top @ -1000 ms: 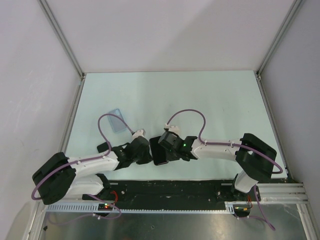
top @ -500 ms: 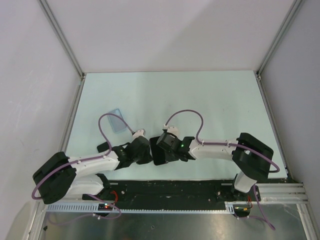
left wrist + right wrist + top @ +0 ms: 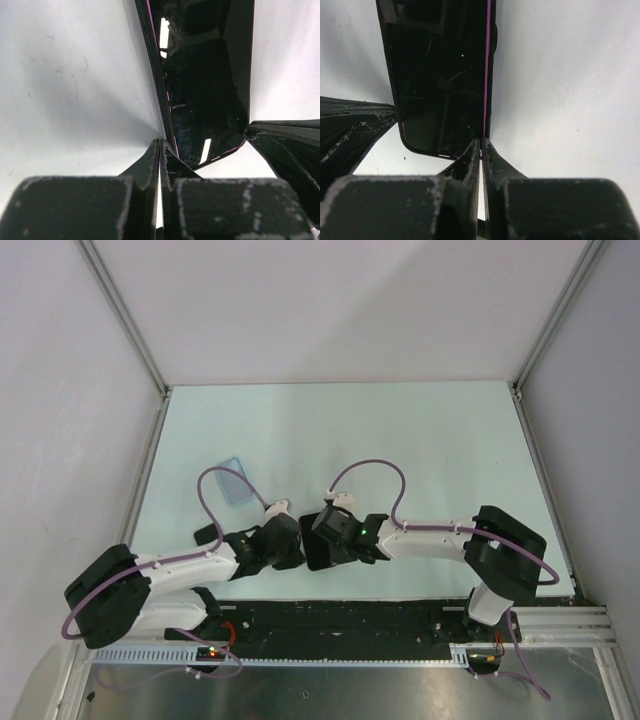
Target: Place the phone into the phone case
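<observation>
The phone (image 3: 318, 558) is a glossy black slab between my two grippers near the table's front edge. My left gripper (image 3: 299, 549) is shut against its left edge; in the left wrist view the fingertips (image 3: 161, 146) press against the edge of the phone (image 3: 205, 90). My right gripper (image 3: 324, 540) is shut against its other long edge; in the right wrist view the fingertips (image 3: 481, 145) rest against the thin side of the phone (image 3: 440, 75). The phone case (image 3: 232, 481), a pale-blue translucent rectangle, lies flat on the table, well to the left and farther back, apart from both grippers.
The pale green table (image 3: 400, 440) is walled by white panels on three sides, with metal rails at the corners. A purple cable (image 3: 225, 472) from the left arm loops close to the case. The arm bases and a black rail (image 3: 330, 625) run along the near edge.
The right arm and the phone have shifted slightly to the left. The left gripper has barely moved. The case has not moved.
</observation>
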Available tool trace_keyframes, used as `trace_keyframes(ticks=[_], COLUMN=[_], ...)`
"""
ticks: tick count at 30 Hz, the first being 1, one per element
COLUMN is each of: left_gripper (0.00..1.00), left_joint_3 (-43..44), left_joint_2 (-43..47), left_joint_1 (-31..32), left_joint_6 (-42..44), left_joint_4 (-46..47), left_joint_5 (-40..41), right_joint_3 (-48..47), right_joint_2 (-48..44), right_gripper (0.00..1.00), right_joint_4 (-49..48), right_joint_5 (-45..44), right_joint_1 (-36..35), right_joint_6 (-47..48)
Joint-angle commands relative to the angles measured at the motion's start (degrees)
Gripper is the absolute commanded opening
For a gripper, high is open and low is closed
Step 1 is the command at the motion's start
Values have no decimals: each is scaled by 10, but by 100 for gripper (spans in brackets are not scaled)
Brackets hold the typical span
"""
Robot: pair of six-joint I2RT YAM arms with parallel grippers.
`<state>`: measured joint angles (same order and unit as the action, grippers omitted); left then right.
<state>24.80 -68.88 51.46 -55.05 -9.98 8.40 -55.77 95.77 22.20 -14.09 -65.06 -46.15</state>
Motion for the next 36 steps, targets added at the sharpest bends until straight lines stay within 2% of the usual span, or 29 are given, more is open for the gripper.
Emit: trace_keyframes(ticks=[1,8,14,20,24,36], left_gripper=[5,6,9,9,5,3], left_joint_3=[18,33,62,126,153,170], left_joint_2=[15,31,29,-32,-81,-148], left_joint_1=[7,-13,-72,-128,-153,-162], left_joint_6=[10,27,64,94,101,104], left_joint_4=[-56,-81,-86,-85,-85,-57], left_joint_5=[21,33,25,17,17,7], right_joint_3=[15,-8,-14,-64,-92,-119], right_joint_2=[-13,-54,-63,-10,35,102], right_gripper=[9,17,27,28,27,27], right_joint_4=[-9,-9,-83,-123,-133,-134], right_joint_5=[22,23,75,116,133,170], right_joint_1=[13,54,115,156,168,174], right_joint_6=[15,52,93,134,149,165])
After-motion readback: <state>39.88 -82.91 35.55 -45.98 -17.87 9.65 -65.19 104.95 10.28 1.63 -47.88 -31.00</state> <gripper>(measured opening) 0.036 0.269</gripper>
